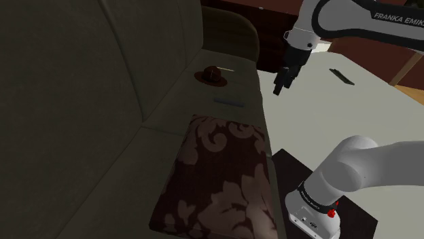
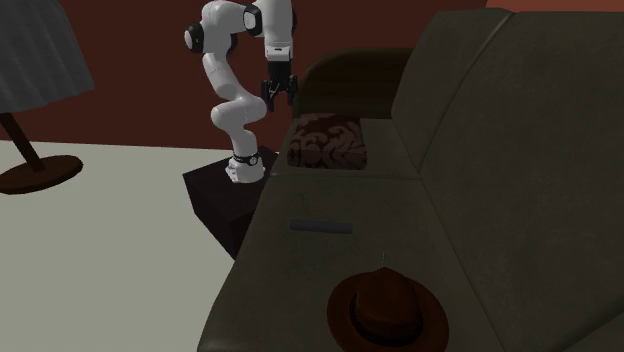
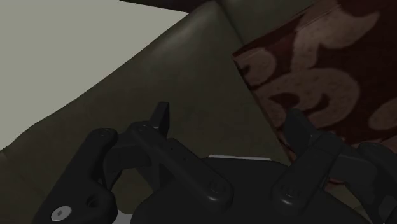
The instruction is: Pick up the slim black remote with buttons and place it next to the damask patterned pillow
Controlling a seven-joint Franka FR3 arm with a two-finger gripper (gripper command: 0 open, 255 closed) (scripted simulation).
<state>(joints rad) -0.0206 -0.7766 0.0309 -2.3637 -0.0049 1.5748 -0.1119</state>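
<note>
Gripper (image 1: 279, 90): jaws wide apart, nothing in them. It hangs roughly above the front edge of the sofa (image 1: 81, 102).

Remote (image 1: 231, 102) lies flat on the seat cushion, lower than the gripper and further in toward the sofa back. It renders grey here, not black. The pale strip just past the palm in the wrist view may be the remote, can't tell.

Handling, my read:
- Light, rigid, thin slab with a smooth casing, so likely slippy.
- It sits low on soft upholstery, so the fingertips probably have to press into the cushion to catch its edges.
- Grip across the narrow width at mid-length. The long axis looks to run front-to-back on the seat, so the wrist should square up to that.

Around:
- Patterned pillow (image 1: 221, 176) is on the stand side of the gripper, near the remote but apart. Bare seat between them for the drop.
- Brown hat (image 1: 212, 75) is beyond the remote, apart, and not in the descent line.
- The sofa back blocks any approach from behind.
- Slim dark strip (image 1: 343, 76) lies on the floor on the gripper's far side from the sofa; can't tell what it is.
</note>
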